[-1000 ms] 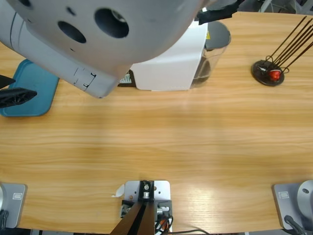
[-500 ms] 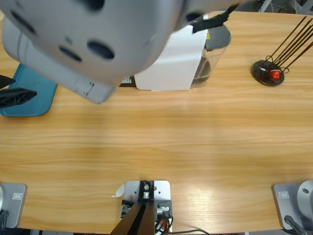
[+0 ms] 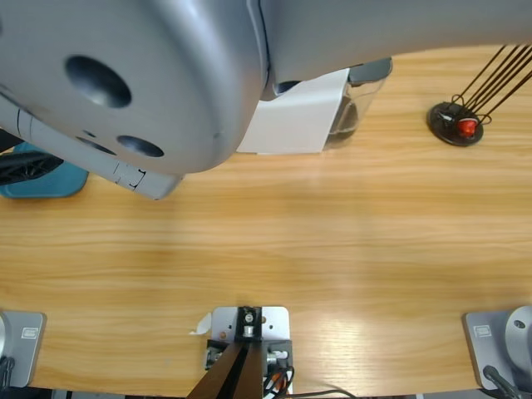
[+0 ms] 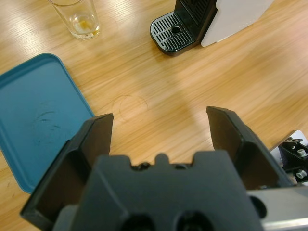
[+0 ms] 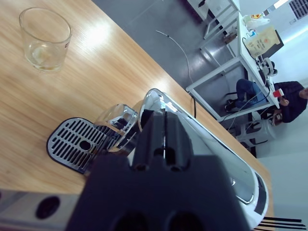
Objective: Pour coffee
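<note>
The left wrist view shows my left gripper (image 4: 159,115) open over bare wood, with nothing between its jaws. A clear glass (image 4: 79,19) stands beyond it with a thin amber trace at its bottom; I cannot tell if that is coffee. The same glass (image 5: 45,38) appears in the right wrist view. My right gripper (image 5: 162,115) is shut, its tip right over the chrome top of the coffee machine (image 5: 211,154). In the high view the white machine (image 3: 299,125) is half covered by a large silver elbow (image 3: 141,75). The left gripper (image 3: 25,166) sits at the left edge.
A teal tray (image 4: 38,115) lies beside the left gripper and also at the high view's left edge (image 3: 50,181). The machine's black drip grate (image 4: 172,32) faces the glass. A dark stand with sticks (image 3: 455,123) is at the back right. A seated person (image 5: 288,98) is far off.
The silver elbow has swung right and down, now hiding the machine's top and the black gripper seen there earlier. The left gripper at the tray has stayed put.
</note>
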Available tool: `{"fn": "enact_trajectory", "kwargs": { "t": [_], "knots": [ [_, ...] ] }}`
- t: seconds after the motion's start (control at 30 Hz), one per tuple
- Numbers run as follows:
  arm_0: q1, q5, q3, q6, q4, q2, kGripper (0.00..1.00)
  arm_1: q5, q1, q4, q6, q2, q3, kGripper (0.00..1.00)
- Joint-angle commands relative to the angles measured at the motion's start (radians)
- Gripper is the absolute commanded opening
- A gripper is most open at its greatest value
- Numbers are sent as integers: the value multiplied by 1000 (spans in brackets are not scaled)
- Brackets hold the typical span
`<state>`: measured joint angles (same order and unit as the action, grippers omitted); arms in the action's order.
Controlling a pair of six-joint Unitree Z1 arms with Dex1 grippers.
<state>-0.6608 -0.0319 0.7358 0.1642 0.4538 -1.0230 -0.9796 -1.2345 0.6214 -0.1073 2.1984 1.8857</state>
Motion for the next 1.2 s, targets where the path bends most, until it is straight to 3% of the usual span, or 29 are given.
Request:
{"fn": "enact_trajectory", "kwargs": {
  "t": [0.03,0.1,0.23,0.37,0.47,0.57,0.8,1.03,1.07,1.2],
  "knots": [
    [-8,15,-36,1,-7,0,830,-60,4,93,-23,105,-69,0],
    [-8,15,-36,1,-7,-1,830,-67,6,110,-25,70,-69,200],
    [-8,15,-35,1,-9,-13,830,-29,26,199,-77,-40,-69,737],
    [-8,17,-33,0,-10,-22,830,136,66,347,-224,-238,-109,882],
    [-8,18,-29,-3,-12,-47,830,294,90,360,-268,-387,-218,980],
    [-8,21,-27,-3,-12,-52,830,426,116,359,-330,-545,-341,991],
    [-8,27,-17,4,-6,-71,835,500,116,347,-403,-828,-622,968],
    [-8,37,23,21,23,-77,846,585,116,303,-371,-850,-762,987],
    [-4,38,38,30,35,-79,891,585,116,291,-362,-844,-769,973],
    [167,73,102,26,45,-104,918,572,116,246,-334,-839,-803,959]
  ]
}}
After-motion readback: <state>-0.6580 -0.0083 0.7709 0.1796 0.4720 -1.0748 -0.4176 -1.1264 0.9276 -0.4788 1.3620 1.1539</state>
